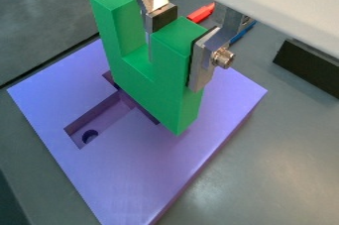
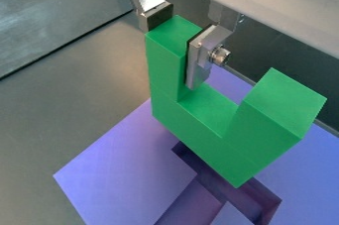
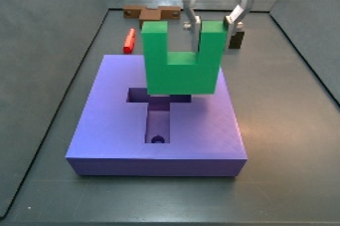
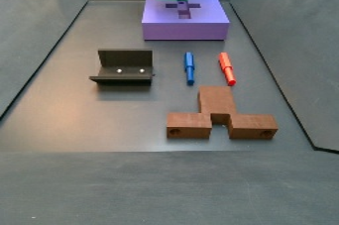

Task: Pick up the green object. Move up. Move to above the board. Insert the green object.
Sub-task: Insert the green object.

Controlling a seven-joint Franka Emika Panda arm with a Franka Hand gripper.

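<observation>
Green object (image 3: 181, 63) is held upright w/ its base in the air over the cross recess of the board (image 3: 113, 135), center of the side view. Gripper (image 1: 181, 33) pinches one prong, jaws closed on it. The base is not seated in the recess.

Lower in a side view: fixture (image 4: 125, 68), blue pen (image 4: 188, 66), red pen (image 4: 225, 67), brown block (image 4: 219, 116) on the table (image 4: 79, 120), all well apart from the board. No readable text.

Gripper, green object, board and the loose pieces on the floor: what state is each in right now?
Gripper: shut on one prong of the green object, above the board.
Green object: upright, prongs up, base in the air above the board's recess.
Board: flat on the floor.
Fixture: standing, unused.
Blue piece, red piece, brown block: lying loose.
</observation>
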